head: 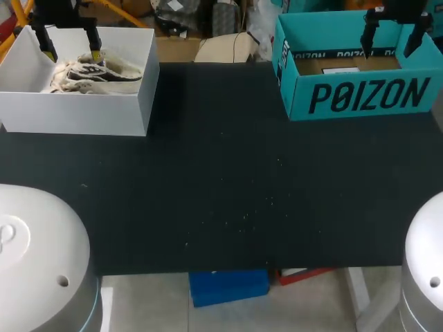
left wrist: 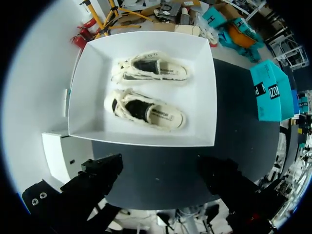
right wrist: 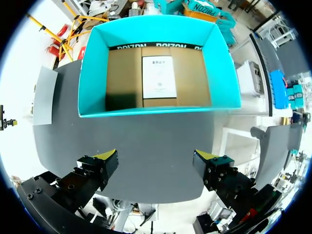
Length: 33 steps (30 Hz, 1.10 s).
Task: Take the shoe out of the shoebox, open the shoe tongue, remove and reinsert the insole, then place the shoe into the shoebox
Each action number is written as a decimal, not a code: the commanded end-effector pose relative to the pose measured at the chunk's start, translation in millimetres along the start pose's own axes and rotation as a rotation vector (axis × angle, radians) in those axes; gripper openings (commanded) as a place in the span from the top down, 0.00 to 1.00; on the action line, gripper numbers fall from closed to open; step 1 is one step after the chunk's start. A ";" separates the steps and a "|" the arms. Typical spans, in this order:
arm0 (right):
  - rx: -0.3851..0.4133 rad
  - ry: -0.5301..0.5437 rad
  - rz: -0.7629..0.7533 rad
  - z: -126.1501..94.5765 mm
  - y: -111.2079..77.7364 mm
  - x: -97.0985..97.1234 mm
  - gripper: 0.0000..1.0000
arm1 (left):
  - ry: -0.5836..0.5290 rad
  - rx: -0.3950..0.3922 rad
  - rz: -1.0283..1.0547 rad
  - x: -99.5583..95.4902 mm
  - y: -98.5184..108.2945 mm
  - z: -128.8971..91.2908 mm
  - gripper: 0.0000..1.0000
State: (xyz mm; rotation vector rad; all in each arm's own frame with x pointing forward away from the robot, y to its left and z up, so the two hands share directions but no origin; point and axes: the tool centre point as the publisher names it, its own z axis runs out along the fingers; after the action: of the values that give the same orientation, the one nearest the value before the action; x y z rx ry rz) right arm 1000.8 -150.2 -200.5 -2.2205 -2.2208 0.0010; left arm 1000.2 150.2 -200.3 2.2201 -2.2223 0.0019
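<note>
Two cream shoes with dark tongues lie side by side in a white shoebox (left wrist: pixel 141 138): one shoe (left wrist: pixel 152 69) by the far wall, the other shoe (left wrist: pixel 147 110) nearer my left gripper (left wrist: pixel 161 168). That gripper hangs open above the box's near wall and holds nothing. In the head view the white shoebox (head: pixel 76 114) is at the table's back left, the shoes (head: pixel 97 72) inside it and the left gripper (head: pixel 71 54) over them. My right gripper (right wrist: pixel 156 158) is open and empty above the near wall of a teal box (right wrist: pixel 161 29).
The teal box (head: pixel 367 97) stands at the back right with my right gripper (head: pixel 387 47) above it; only a white paper slip (right wrist: pixel 158 76) lies on its brown floor. The black table (head: pixel 221 180) stretches between the boxes. White arm bases (head: pixel 34 256) fill the front corners.
</note>
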 end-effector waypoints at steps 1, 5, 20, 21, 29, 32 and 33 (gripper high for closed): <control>0.000 0.000 0.000 0.0 0.0 0.0 0.00 | 0.000 0.000 0.000 0.0 0.0 0.0 0.00; 0.000 0.000 0.000 0.0 0.0 0.0 0.00 | 0.000 0.000 0.000 0.0 0.0 0.0 0.00; 0.000 0.000 0.000 0.0 0.0 0.0 0.00 | -0.088 0.073 0.284 -4.6 -8.1 14.5 0.00; 0.000 0.000 0.000 0.0 0.0 0.0 0.00 | -0.102 0.097 0.411 -3.0 -9.1 15.5 0.00; 0.000 0.000 0.000 0.0 0.0 0.0 0.00 | 0.107 0.106 1.323 -21.1 -12.0 14.9 0.00; 0.000 0.000 0.000 0.0 0.0 0.0 0.00 | 0.108 0.102 1.421 -24.3 -12.2 13.2 0.00; 0.000 0.000 0.000 0.0 0.0 0.0 0.00 | 0.114 0.103 1.453 -24.3 -12.2 13.2 0.00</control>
State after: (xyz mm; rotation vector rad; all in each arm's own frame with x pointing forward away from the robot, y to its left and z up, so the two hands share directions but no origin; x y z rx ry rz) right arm 1001.0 -150.3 -201.4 -2.2203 -2.2207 -0.0012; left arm 1015.7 167.8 -212.7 1.7062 -2.7383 -0.0060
